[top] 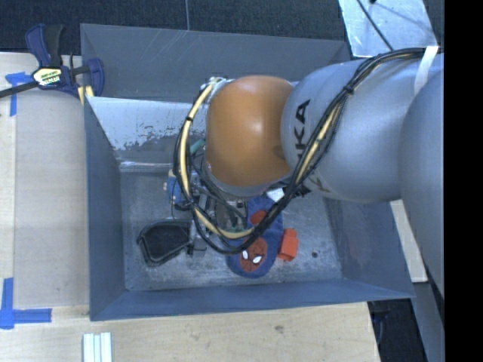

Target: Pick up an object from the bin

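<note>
1. Gripper is down low, just above the floor in the middle of the grey metal bin. It shows as a dark block of metal under the wrist. Open, closed or gripping something? I cannot tell, because the wrist and its cables sit right over it.
2. One thing is just to the gripper's right: a blue-and-red soft toy with a Spider-Man face. It lies on the floor near the front wall. Its upper part is tucked behind the cable loop, so whether it touches the gripper cannot be told.
3. One small orange block lies right beside the toy's right edge.
4. One flat black rounded pouch-like object lies on the gripper's other side, at the front left of the floor. It is near the gripper, and its right end runs close under the cables.
5. That makes three loose things counted in the open, one of each kind, all along the front half of the floor.
6. Moving outward, a glossy domed orange cover caps the wrist. Yellow and black cables loop round its left side and under it.
7. The thick silver arm comes in from the right over the bin's right wall and angles down to the wrist.
</note>
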Available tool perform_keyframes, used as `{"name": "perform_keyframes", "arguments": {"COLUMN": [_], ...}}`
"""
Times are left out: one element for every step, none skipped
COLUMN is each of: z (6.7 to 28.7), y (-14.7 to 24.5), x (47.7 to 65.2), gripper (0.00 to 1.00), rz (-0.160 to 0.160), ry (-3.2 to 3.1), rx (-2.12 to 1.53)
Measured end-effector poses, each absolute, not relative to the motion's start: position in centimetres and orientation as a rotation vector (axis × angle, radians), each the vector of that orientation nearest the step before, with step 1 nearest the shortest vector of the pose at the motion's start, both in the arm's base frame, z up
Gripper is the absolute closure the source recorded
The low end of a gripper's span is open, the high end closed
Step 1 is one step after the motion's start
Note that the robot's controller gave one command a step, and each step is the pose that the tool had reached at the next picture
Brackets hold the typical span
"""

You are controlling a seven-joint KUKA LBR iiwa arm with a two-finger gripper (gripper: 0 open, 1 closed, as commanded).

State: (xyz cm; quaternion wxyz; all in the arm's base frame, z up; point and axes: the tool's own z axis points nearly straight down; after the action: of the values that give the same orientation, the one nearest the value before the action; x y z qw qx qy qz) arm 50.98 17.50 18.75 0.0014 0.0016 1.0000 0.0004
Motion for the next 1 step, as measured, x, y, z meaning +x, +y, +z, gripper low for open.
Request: {"name": "perform_keyframes", "arguments": {"z": [6.63], "y": [22.17], "x": [51.53], "gripper": [0.0], "rz": [0.0], "ry": [3.131], "rx": [-0.297]}}
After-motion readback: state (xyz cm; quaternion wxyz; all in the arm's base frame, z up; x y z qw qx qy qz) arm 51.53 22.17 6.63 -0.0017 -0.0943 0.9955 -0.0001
